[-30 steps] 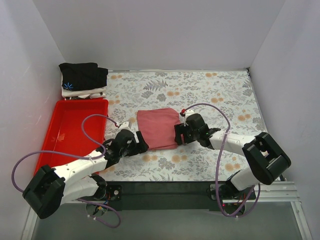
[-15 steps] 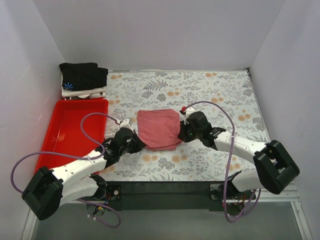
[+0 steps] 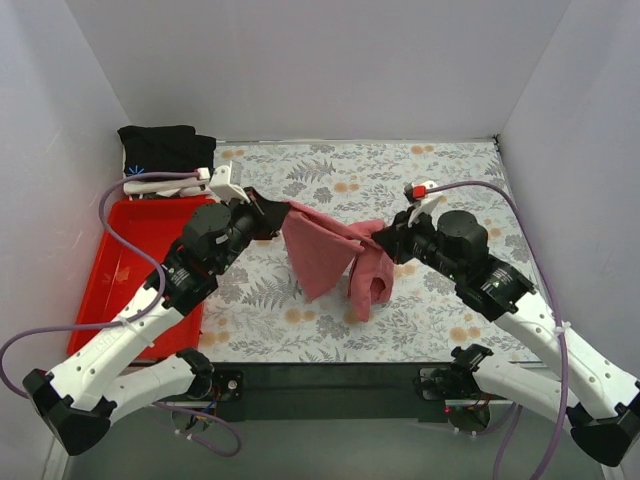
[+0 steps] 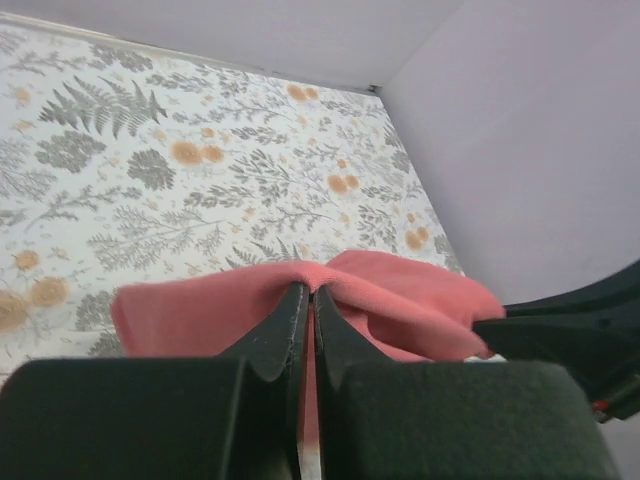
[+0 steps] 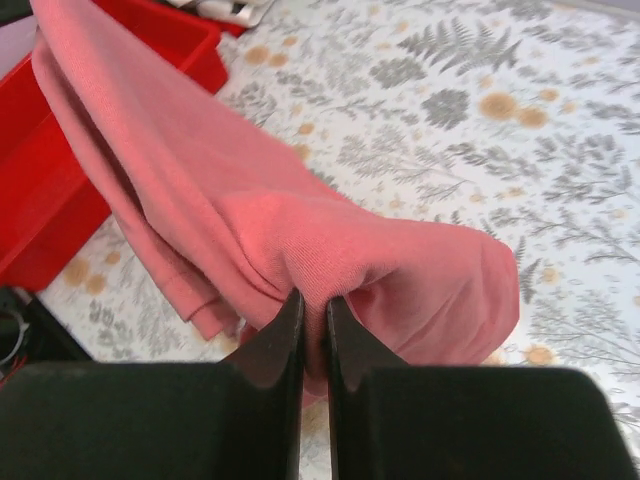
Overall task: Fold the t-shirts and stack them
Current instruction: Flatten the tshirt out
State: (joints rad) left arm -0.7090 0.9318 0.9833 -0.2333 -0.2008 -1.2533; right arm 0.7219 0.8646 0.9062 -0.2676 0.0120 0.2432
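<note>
1. A second earlier the salmon-red t-shirt (image 3: 322,258) lay folded flat on the floral mat (image 3: 450,180), with both pincers spread at its left and right edges. By this moment both had clamped shut and risen, and the shirt hung in the air between them.
2. The left gripper (image 3: 284,207) was pressed together on the shirt's left edge. The right gripper (image 3: 381,238) was pinching a bunched fold on its right side. Each wrist view showed cloth nipped between the closed jaws.
3. The shirt sagged in a swag over the middle of the mat, its lower folds drooping. Whether they brushed the mat could not be told.
4. The neat fold looked loosened by the lift. This was a lift in place, not a carry toward the stack, where the black t-shirt (image 3: 165,148) sat in the far-left corner.
5. The red tray (image 3: 105,270) lay under the left arm, between the shirt and that stack, and the left wall stood close beside both. The way back and to the left over the tray seemed open. The hanging folds could catch its rim if carried low.
</note>
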